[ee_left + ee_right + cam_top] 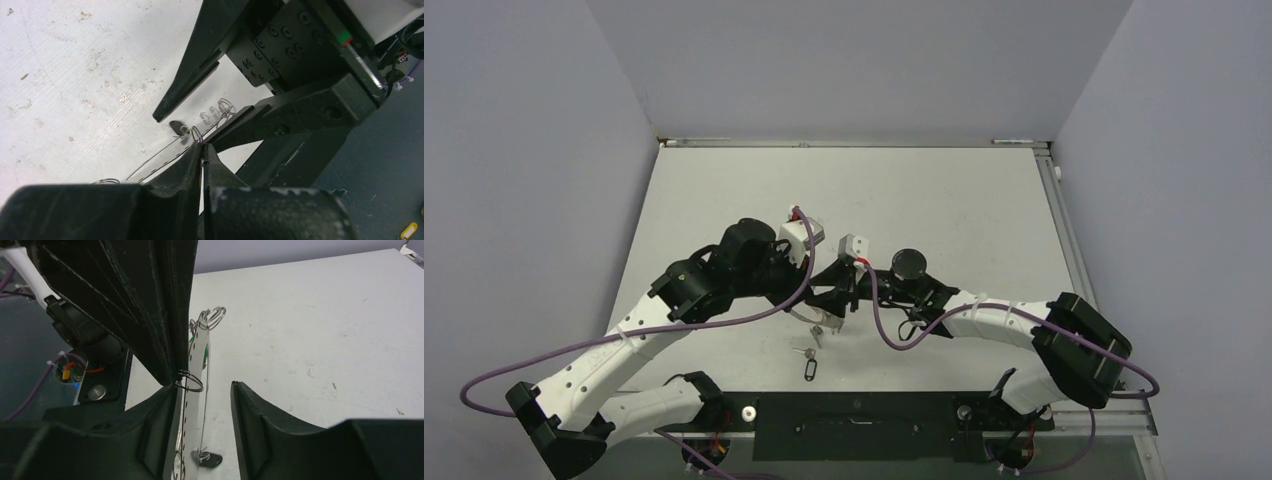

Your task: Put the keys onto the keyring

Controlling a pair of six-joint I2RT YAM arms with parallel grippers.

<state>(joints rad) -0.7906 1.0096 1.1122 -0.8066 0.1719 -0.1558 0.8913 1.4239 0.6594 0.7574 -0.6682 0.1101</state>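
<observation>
I could pick out just 1 of the keys (804, 350) for sure: it lay flat on the tabletop (944, 200), just in front of where the 2 arms met, w/ 1 small dark tag (812, 368) right by it. It looked tiny, flat & silver, so prob. very light, stiff & slippy, and easy to flick away w/ a bump. Flat things are hard to grab, so I think it's best to nip it by its wide head & leave the hole free for the ring. The keyring (190, 381) was a thin wire loop. It was prob. springy & could bend or pop out if squeezed wrong, so hold it on one side only. It sat at the tip of the left tool (202, 148), which was pressed together & pinching it. The right tool (204, 388) was just beside it, its 2 fingers spread apart w/ nothing nipped. A pale strip (197, 357) w/ a row of dots ran thru that gap, close to one finger, and it looked thin & floppy. At its far end sat a bunch of small rings (213, 317), maybe 2 or 3, too tangled to count. Count: 2 tools, 1 held ring, 1 strip, 1 dark tag, 1 sure key. Any others were too small to tell.
</observation>
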